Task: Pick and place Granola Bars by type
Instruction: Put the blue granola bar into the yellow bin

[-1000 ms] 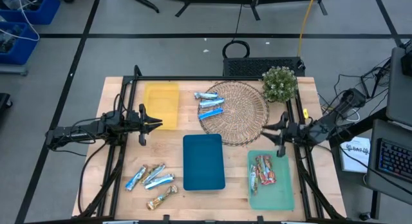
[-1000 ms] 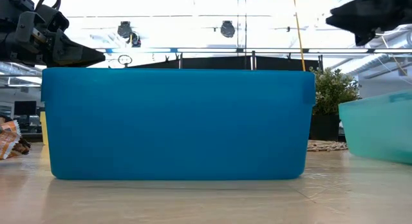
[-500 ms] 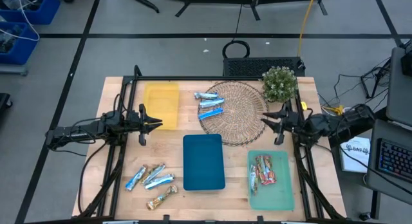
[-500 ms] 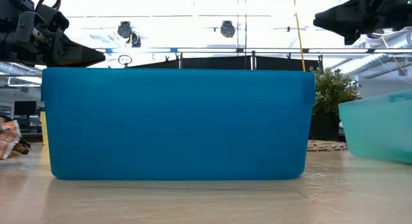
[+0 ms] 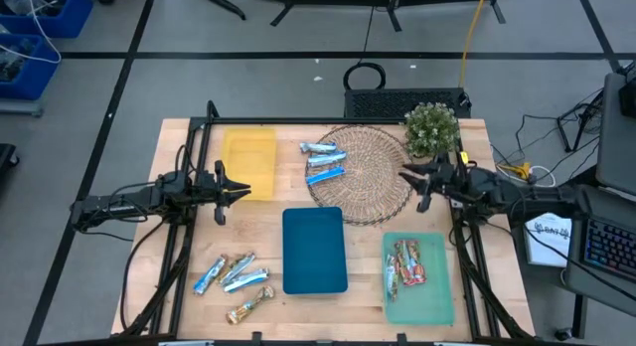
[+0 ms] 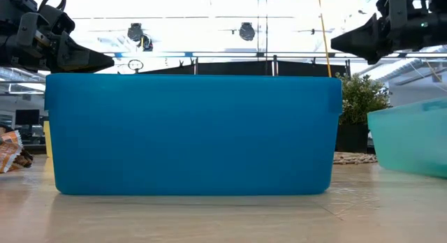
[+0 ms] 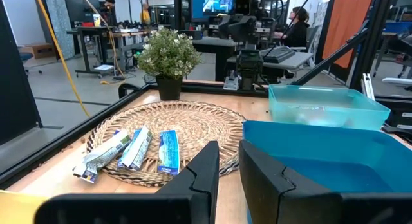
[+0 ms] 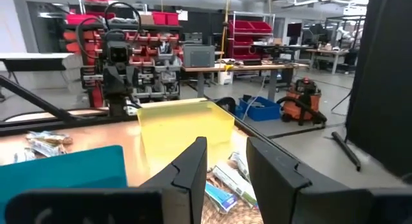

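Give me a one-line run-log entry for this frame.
left claw: open, empty, beside yellow tray | right claw: open, empty, at wicker mat edge | blue bars: on mat | red bars: in green tray

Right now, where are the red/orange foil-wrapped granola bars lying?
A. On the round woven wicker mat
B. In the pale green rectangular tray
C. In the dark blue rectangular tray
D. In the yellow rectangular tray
B. The high view shows the red/orange foil-wrapped granola bars bunched inside the pale green rectangular tray at the table's front right; the round woven wicker mat holds only blue-and-silver bars.
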